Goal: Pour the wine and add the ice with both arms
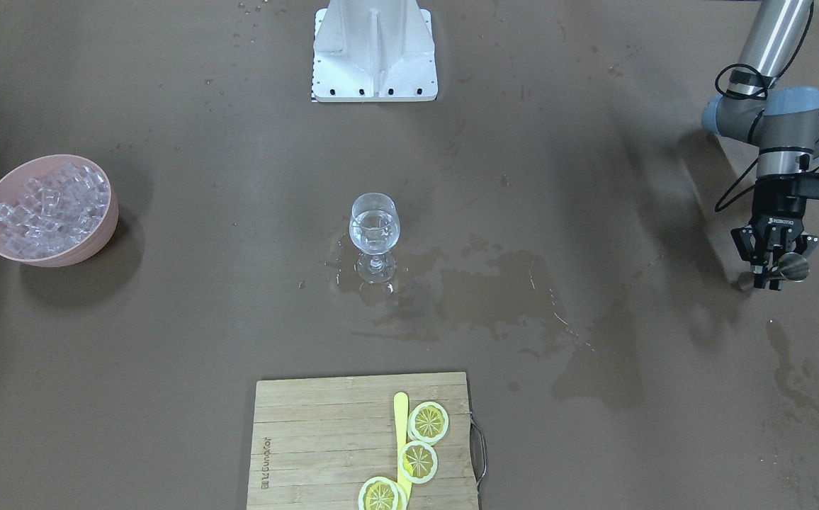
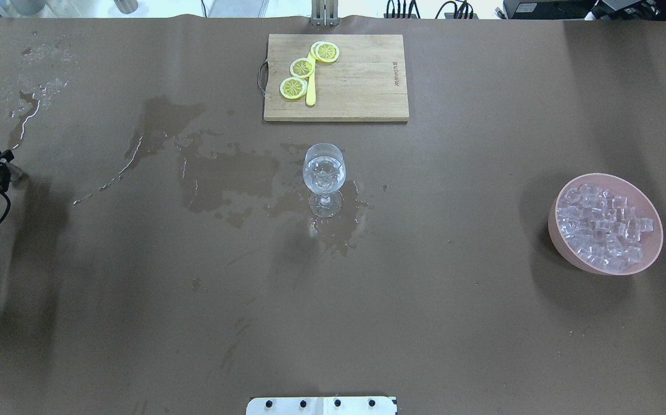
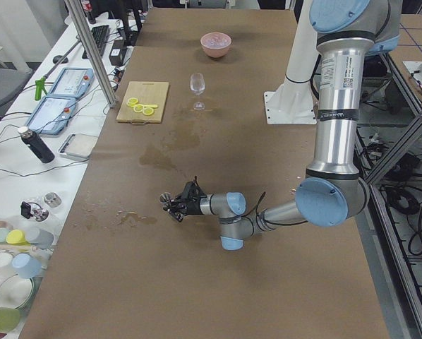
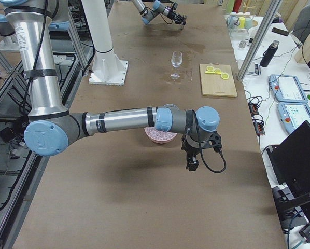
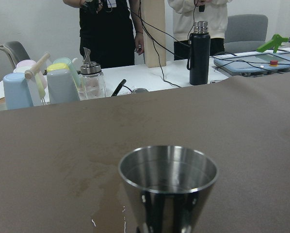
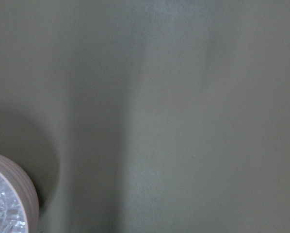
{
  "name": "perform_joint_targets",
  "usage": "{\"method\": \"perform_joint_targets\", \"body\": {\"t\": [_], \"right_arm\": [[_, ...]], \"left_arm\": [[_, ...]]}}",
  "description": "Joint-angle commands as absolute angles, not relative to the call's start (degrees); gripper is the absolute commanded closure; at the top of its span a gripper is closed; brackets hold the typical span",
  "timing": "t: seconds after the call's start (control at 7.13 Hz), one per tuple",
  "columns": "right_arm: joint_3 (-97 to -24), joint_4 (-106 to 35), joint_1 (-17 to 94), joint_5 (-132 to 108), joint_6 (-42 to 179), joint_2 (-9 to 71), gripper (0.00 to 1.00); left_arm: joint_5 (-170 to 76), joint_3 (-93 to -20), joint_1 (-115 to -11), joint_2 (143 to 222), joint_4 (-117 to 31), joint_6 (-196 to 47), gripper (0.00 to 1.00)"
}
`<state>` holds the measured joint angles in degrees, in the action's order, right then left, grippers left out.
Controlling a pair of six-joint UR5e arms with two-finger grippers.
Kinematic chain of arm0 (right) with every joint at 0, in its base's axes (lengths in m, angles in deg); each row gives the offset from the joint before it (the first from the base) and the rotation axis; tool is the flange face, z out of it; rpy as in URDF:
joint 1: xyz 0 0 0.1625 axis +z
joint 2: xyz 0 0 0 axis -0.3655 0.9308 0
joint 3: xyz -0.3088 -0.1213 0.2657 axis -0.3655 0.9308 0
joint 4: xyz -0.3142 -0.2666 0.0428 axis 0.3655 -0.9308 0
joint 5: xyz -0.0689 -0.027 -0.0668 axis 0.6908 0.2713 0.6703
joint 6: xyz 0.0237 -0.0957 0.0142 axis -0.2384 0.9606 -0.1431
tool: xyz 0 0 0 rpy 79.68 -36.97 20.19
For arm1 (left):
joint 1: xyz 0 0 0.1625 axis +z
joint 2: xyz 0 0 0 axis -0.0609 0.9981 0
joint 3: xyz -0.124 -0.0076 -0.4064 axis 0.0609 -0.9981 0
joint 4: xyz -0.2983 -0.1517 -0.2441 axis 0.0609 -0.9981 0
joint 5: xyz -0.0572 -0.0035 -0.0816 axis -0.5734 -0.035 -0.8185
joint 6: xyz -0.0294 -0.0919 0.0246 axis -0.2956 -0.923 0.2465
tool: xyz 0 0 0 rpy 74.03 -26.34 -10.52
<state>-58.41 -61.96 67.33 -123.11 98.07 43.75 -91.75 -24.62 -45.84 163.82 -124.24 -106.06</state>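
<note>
my left gripper (image 1: 772,273) pinches a small silver steel measuring cup (image 1: 796,267), upright, at the brown table's (image 1: 594,106) left end. clear wine (image 1: 374,237) sits in the stemmed glass (image 1: 375,203) at centre. clear ice cubes (image 1: 52,209) fill the pink bowl (image 1: 101,237) on the right. my right gripper (image 4: 192,162) hangs right of that bowl; can't tell whether it's spread or pressed together.

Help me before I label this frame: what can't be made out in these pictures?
Steel jigger in the left gripper: reflections in the left wrist view hide whether liquid is inside.
Stemmed glass: its clear wine is small in every view; any cube in it cannot be made out.
Pink bowl of ice: cut off by the right wrist view's corner.
</note>
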Motion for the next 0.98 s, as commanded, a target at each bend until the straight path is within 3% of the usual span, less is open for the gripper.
{"method": "perform_joint_targets", "body": {"t": [0.0, 0.14, 0.84], "right_arm": [[-58.4, -61.8, 68.0, -123.0, 97.6, 44.9, 0.00], [-58.4, -61.8, 68.0, -123.1, 97.2, 45.0, 0.00], [-58.5, -61.8, 68.0, -123.4, 97.2, 45.3, 0.00]], "left_arm": [[-91.0, -24.7, -45.7, 163.9, -124.4, -106.6, 0.16], [-91.2, -24.8, -45.5, 163.8, -124.6, -106.7, 0.02], [-91.9, -25.9, -45.5, 160.5, -124.9, -106.0, 0.02]]}}
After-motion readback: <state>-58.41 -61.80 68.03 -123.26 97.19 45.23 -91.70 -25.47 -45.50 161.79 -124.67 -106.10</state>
